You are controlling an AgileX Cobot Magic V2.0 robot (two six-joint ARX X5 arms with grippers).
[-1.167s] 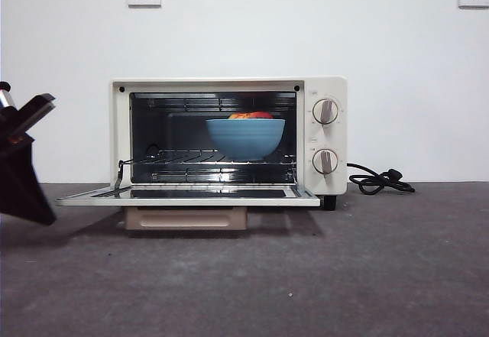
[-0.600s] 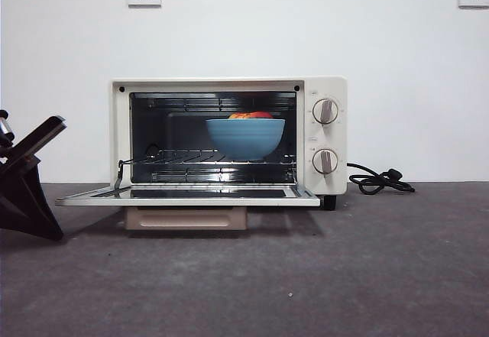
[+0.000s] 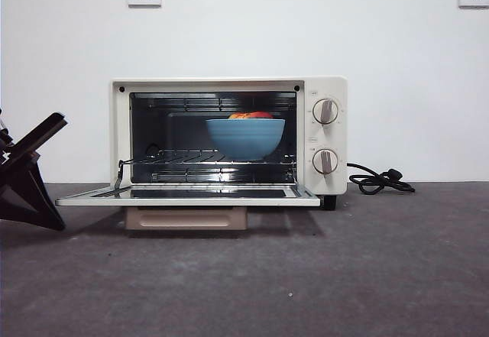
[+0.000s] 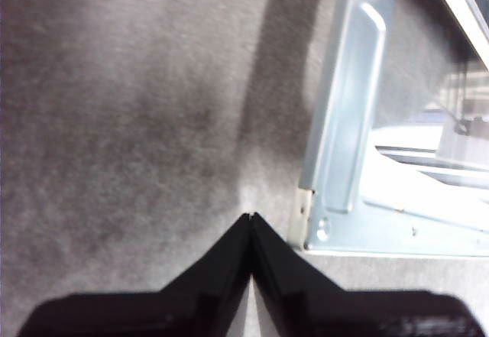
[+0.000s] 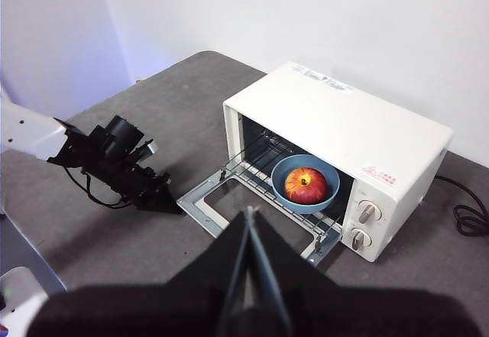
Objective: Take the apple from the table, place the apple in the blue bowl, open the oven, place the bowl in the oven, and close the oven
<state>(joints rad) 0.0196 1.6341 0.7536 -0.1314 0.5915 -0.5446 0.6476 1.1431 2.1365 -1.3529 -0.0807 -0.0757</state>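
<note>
Apple: red-yellow round apple (image 5: 305,185) sits in the matte blue bowl (image 3: 245,137); front view shows only its top.
Bowl: on the rack inside the cream-white toaster oven (image 3: 326,92), door (image 3: 187,195) down.
Left gripper (image 4: 251,218): jaws closed, empty, at the door's 9 o'clock corner.
Right gripper (image 5: 249,213): jaws closed, empty, high above.

**Matte bowl, gleaming steel inside cream oven**

The oven (image 3: 229,134) wears a smooth cream shell; its wire rack (image 3: 206,157) and lowered door (image 3: 187,195) frame shine as bare metal. The blue bowl (image 3: 245,137) looks matte and faintly ridged, the apple (image 5: 305,185) glossy. The surface (image 3: 344,276) is dull, mottled grey.
</note>
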